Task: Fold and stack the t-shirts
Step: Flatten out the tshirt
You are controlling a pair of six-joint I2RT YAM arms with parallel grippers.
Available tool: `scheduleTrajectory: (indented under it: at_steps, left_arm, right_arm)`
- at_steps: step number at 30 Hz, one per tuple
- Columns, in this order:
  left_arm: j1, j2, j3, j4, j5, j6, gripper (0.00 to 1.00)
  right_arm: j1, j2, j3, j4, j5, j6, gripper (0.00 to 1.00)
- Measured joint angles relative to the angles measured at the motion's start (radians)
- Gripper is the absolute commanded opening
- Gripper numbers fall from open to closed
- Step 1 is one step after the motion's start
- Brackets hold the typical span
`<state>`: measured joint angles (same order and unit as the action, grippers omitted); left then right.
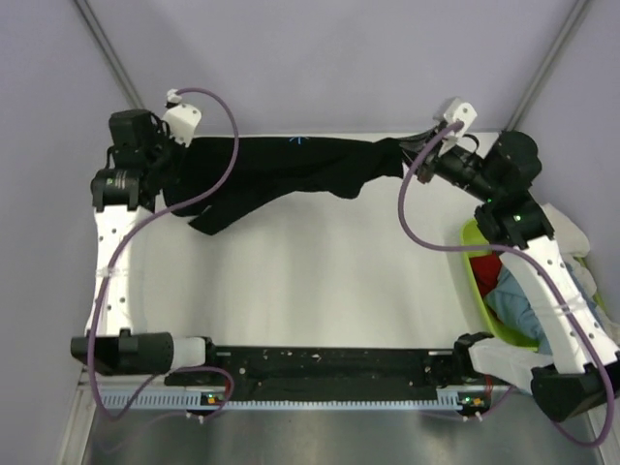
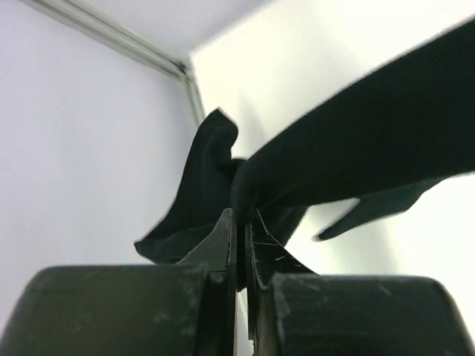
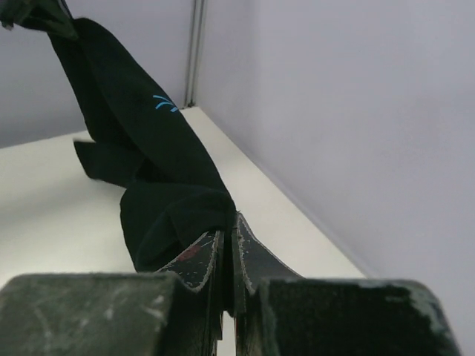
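A black t-shirt (image 1: 291,170) with a small blue mark hangs stretched between both grippers above the far part of the white table (image 1: 320,281). My left gripper (image 1: 184,145) is shut on its left end, seen in the left wrist view (image 2: 241,215) with cloth (image 2: 356,148) pinched between the jaws. My right gripper (image 1: 418,145) is shut on its right end, seen in the right wrist view (image 3: 230,219) with cloth (image 3: 148,141) trailing away. A red shirt (image 1: 489,266), a teal-blue shirt (image 1: 518,300) and a white shirt (image 1: 576,237) lie at the lime-green basket (image 1: 475,281) on the right.
The basket sits at the table's right edge under the right arm. Purple-grey walls close in behind the far edge. A black rail (image 1: 329,373) runs along the near edge between the arm bases.
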<state>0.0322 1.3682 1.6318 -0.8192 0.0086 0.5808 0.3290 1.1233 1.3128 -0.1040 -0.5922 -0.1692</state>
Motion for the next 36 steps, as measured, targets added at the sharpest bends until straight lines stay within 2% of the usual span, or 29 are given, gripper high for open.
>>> scheduleTrajectory:
  at_steps: [5, 10, 12, 15, 17, 19, 20, 21, 22, 23, 24, 27, 30, 33, 36]
  left_arm:
    - [0.002, -0.091, 0.134, -0.04, 0.033, -0.01, 0.0]
    - [-0.008, -0.066, 0.032, 0.003, 0.089, 0.01, 0.0]
    - [-0.018, 0.016, -0.01, 0.055, 0.073, 0.025, 0.0]
    - [-0.031, 0.239, 0.013, 0.166, 0.0, 0.031, 0.0]
    - [-0.033, 0.412, 0.102, 0.208, -0.056, 0.024, 0.0]
    - [-0.036, 0.609, 0.279, 0.227, -0.106, 0.011, 0.0]
    - [-0.042, 0.699, 0.377, 0.236, -0.129, 0.006, 0.1]
    - [-0.05, 0.774, 0.465, 0.251, -0.152, 0.004, 0.38]
    - [-0.06, 0.829, 0.531, 0.272, -0.174, 0.006, 0.61]
    - [-0.072, 0.861, 0.566, 0.291, -0.192, 0.021, 0.75]
    - [-0.089, 0.884, 0.586, 0.322, -0.221, 0.036, 0.8]
    - [-0.138, 0.896, 0.57, 0.38, -0.299, 0.075, 0.82]
    - [-0.202, 0.861, 0.471, 0.412, -0.304, 0.072, 0.81]
    - [-0.267, 0.756, 0.259, 0.391, -0.215, 0.046, 0.71]
    - [-0.334, 0.624, 0.052, 0.325, -0.066, 0.043, 0.69]
  right_arm:
    - [0.0, -0.107, -0.061, 0.041, 0.032, -0.016, 0.0]
    - [0.0, -0.097, -0.127, 0.063, 0.071, -0.017, 0.0]
    - [0.0, -0.063, -0.147, 0.058, 0.077, -0.01, 0.0]
    - [0.0, -0.003, -0.163, 0.042, 0.098, 0.004, 0.0]
    - [0.0, 0.03, -0.163, 0.041, 0.129, 0.008, 0.0]
    - [0.002, 0.072, -0.157, 0.046, 0.181, 0.018, 0.0]
    - [0.003, 0.102, -0.146, 0.047, 0.212, 0.025, 0.0]
    - [0.003, 0.137, -0.131, 0.049, 0.241, 0.032, 0.0]
    - [0.003, 0.178, -0.111, 0.048, 0.268, 0.038, 0.0]
    - [0.003, 0.213, -0.094, 0.047, 0.29, 0.042, 0.0]
    - [0.002, 0.255, -0.074, 0.043, 0.315, 0.05, 0.0]
    - [-0.002, 0.348, -0.038, 0.023, 0.38, 0.072, 0.0]
    - [-0.004, 0.424, -0.012, -0.012, 0.438, 0.097, 0.0]
    - [-0.005, 0.472, 0.007, -0.046, 0.476, 0.111, 0.0]
    - [-0.005, 0.488, 0.011, -0.069, 0.493, 0.121, 0.0]
